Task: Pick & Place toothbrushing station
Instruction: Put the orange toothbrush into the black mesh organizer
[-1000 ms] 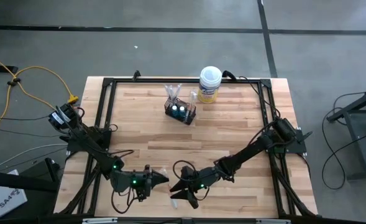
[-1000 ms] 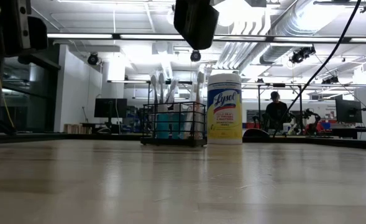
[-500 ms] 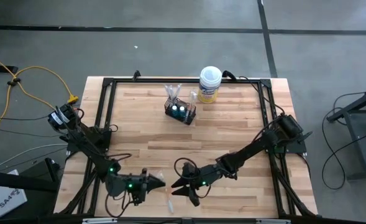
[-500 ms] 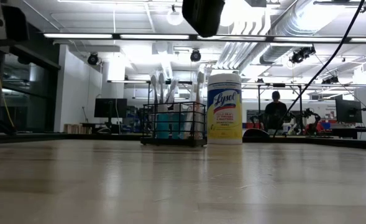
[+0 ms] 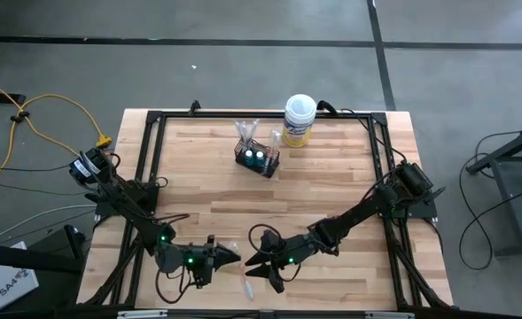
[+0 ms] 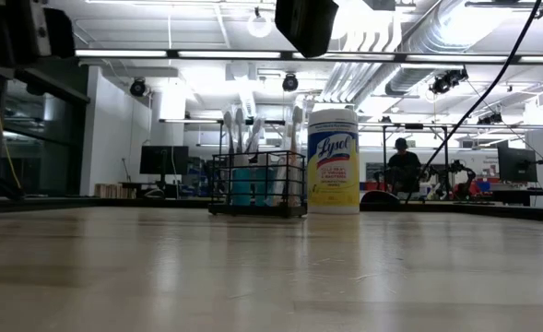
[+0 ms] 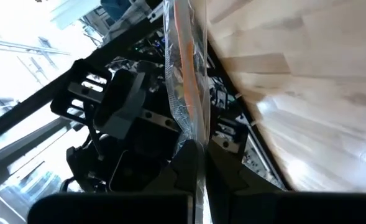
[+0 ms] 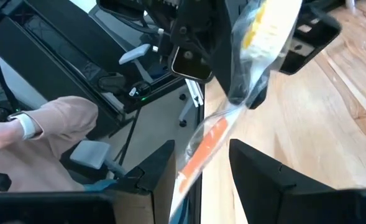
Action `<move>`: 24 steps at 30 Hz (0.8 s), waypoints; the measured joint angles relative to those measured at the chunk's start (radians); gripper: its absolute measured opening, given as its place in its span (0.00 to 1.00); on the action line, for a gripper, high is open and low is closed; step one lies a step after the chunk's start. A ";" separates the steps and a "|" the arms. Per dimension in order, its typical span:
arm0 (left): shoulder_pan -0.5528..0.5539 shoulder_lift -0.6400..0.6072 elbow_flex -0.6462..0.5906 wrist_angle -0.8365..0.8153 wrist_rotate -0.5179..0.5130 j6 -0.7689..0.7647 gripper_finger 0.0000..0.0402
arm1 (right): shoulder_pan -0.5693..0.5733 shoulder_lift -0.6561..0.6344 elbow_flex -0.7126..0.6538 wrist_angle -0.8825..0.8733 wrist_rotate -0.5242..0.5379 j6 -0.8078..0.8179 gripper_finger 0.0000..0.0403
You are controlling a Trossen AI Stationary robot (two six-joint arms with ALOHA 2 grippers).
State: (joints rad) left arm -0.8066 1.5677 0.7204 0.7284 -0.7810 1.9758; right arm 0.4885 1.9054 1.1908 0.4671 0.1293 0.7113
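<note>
Your surface point(image 5: 331, 186) is a pale wooden butcher-block top, framed by a black metal rail point(image 5: 151, 151). Toward its far edge you have a small black wire-mesh basket point(image 5: 257, 161) standing on the wood, with pale toothbrushes point(image 5: 245, 131) upright in it and two teal-topped tubes point(image 5: 256, 158) inside. Just beside the basket stands a white-lidded, yellow-labelled canister point(image 5: 299, 120). In the low view the two look side by side and close together.
</note>
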 joint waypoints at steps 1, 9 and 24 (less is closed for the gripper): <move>0.006 0.000 0.000 0.001 0.000 0.011 0.01 | 0.000 0.000 0.000 -0.001 0.000 0.000 0.35; 0.027 0.000 0.000 0.070 0.033 0.060 0.01 | 0.002 0.000 0.000 -0.002 -0.006 0.019 0.35; 0.061 0.000 0.000 0.128 0.072 0.098 0.01 | 0.002 0.000 0.001 0.000 -0.031 0.029 0.35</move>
State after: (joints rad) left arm -0.7460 1.5681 0.7208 0.8568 -0.7095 2.0743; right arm 0.4906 1.9057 1.1915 0.4675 0.0978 0.7402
